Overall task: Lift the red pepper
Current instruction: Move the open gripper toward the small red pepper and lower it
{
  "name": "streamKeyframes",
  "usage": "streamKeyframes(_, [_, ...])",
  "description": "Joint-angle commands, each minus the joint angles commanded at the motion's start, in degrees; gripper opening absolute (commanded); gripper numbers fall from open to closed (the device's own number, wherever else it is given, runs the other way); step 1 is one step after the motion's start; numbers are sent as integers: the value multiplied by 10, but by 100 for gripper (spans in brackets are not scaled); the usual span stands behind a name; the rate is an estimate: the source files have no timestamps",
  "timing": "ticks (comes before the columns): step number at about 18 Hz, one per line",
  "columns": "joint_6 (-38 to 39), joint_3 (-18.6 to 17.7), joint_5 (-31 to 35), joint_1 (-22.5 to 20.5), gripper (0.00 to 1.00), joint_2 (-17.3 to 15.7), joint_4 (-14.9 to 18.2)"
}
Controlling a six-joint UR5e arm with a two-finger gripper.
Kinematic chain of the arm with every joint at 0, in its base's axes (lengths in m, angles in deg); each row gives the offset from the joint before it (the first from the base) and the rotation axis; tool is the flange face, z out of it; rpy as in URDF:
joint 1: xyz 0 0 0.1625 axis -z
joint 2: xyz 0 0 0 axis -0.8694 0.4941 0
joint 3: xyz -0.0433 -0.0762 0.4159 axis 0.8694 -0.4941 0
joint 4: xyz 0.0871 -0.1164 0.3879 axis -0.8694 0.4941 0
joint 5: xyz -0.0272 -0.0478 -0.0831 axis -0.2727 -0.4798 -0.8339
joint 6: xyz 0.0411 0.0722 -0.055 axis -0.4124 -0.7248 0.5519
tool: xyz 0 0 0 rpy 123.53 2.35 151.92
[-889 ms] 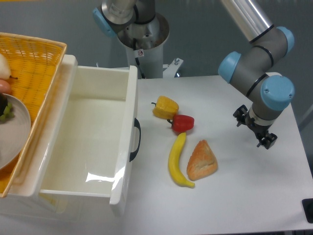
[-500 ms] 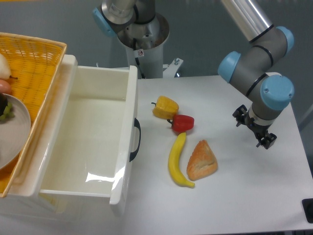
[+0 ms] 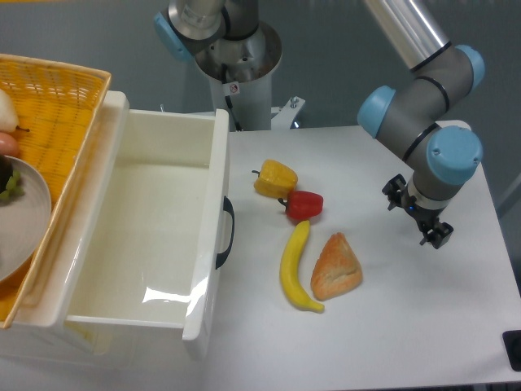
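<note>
- 1 red pepper [image 3: 304, 204] lies mid-table, touching the yellow pepper [image 3: 275, 178] — bare table [image 3: 391, 326] to its right.
- Gripper [image 3: 416, 216], fingers apart and empty, has shifted slightly left since 0.5 s ago — well apart from the pepper.

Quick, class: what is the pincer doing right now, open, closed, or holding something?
Pincer: holds nothing and hangs over the table to the right of the red pepper; it is open.
</note>
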Motion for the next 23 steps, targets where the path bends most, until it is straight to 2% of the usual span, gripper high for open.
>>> streamKeyframes(4, [9,-18,2,10,100,-14,4])
streamKeyframes(6, [6,-26,-3,14,100,-34,6])
streamKeyframes(10, [5,-68,-13,41,100,-59,7])
streamKeyframes(15, [3,-108,-16,75,98,-72,11])
streamKeyframes(18, [-4,-118,-13,97,97,-80,13])
streamKeyframes(20, [-6,-134,-14,104,95,-95,13])
streamKeyframes(23, [-27,-142,-12,111,95,-98,14])
